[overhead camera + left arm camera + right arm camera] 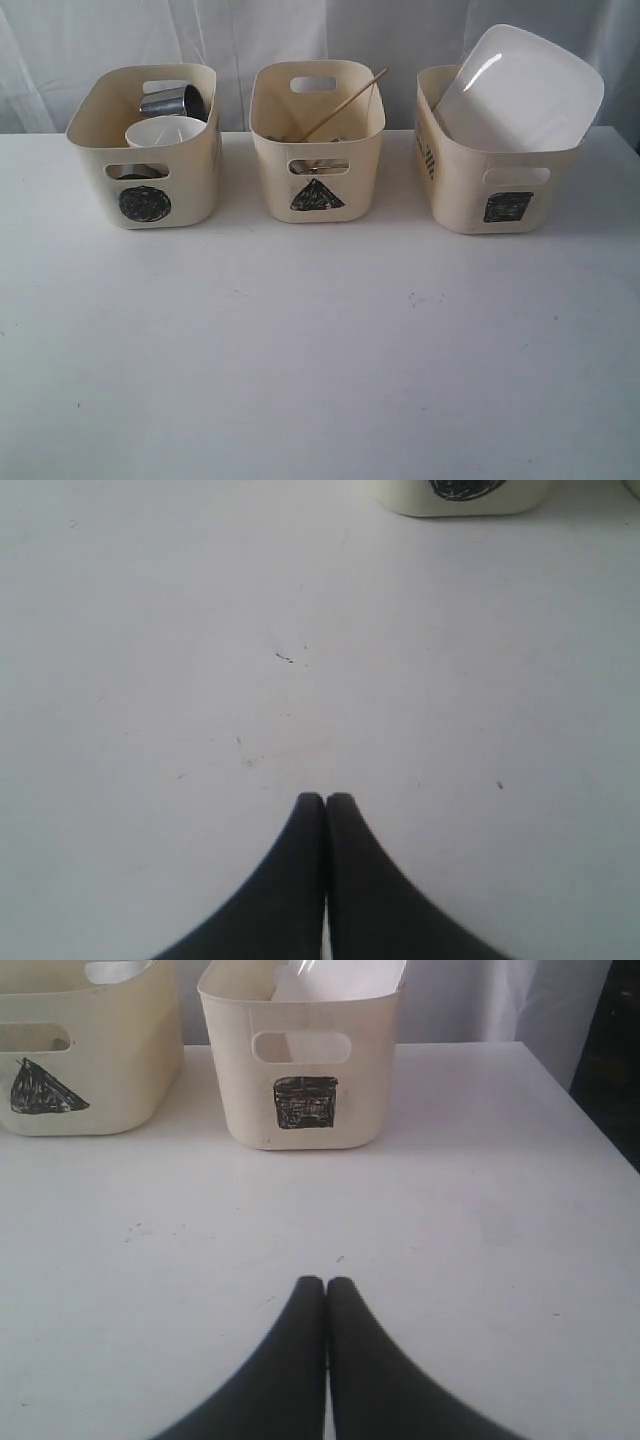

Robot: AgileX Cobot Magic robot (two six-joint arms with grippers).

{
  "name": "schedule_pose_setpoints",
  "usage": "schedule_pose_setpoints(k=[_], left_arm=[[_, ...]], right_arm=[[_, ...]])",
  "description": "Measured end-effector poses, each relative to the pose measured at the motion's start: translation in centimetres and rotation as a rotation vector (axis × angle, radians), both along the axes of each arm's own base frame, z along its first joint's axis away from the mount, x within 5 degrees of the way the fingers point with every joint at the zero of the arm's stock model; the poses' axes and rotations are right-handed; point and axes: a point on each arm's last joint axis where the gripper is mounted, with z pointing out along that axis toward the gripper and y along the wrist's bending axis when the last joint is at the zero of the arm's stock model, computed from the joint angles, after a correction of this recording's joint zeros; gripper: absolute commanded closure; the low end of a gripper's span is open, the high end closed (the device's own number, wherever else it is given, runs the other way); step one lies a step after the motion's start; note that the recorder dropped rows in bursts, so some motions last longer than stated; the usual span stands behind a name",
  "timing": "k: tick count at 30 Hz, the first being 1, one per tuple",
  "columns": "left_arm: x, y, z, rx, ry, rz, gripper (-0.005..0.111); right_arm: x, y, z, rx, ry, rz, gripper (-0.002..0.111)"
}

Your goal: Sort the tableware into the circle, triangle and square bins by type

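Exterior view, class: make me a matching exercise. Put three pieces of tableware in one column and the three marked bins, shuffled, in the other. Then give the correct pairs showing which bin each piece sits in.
Column A
1. steel mug
2. wooden chopstick
3. white plate

Column B
a. square bin
b. circle bin
c. triangle bin

Pairs: 1-b, 2-c, 3-a
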Motion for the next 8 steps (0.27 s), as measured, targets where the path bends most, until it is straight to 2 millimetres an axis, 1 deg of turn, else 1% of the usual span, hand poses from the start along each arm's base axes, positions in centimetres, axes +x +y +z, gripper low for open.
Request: schedule_pose_setpoints(k=[8], left_arm=[[-0.02, -0.17, 0.0, 0.0, 0.0, -0.035, 0.107]], right_arm=[[0.0, 0.0, 0.0, 0.0, 0.0, 0.0, 0.108]])
